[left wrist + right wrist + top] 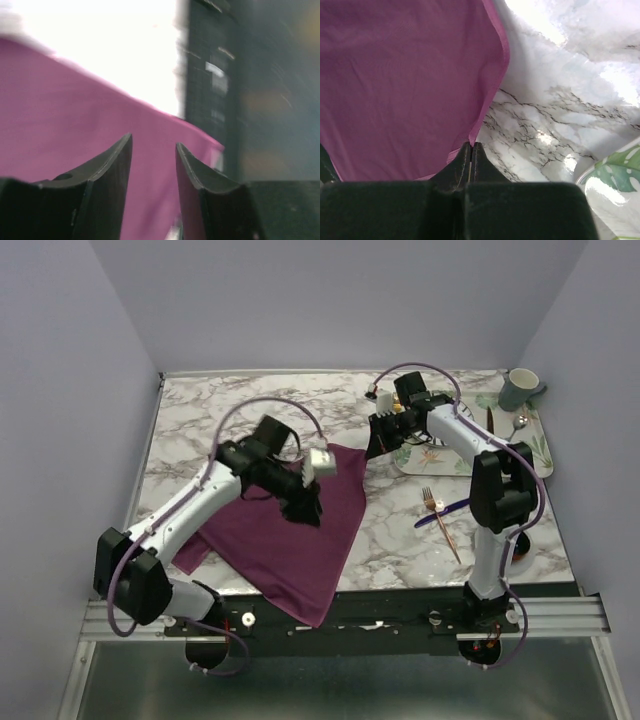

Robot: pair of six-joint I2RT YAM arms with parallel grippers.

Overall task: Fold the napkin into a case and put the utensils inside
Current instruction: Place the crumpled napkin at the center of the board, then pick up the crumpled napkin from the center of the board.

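Your right pincer is pinched shut on the napkin hem, at the cloth's far right corner. Your left pincer has its jaws part open with nothing between them, over the middle of the cloth. The napkin lies spread on the marble table, near corner draped over the front edge. Copper fork and blue knife lie crossed to its right, apart from it.

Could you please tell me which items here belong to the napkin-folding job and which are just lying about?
For the job: napkin.
Lying about: copper fork, blue knife, grey mug, silver spoon, leaf-patterned tray.
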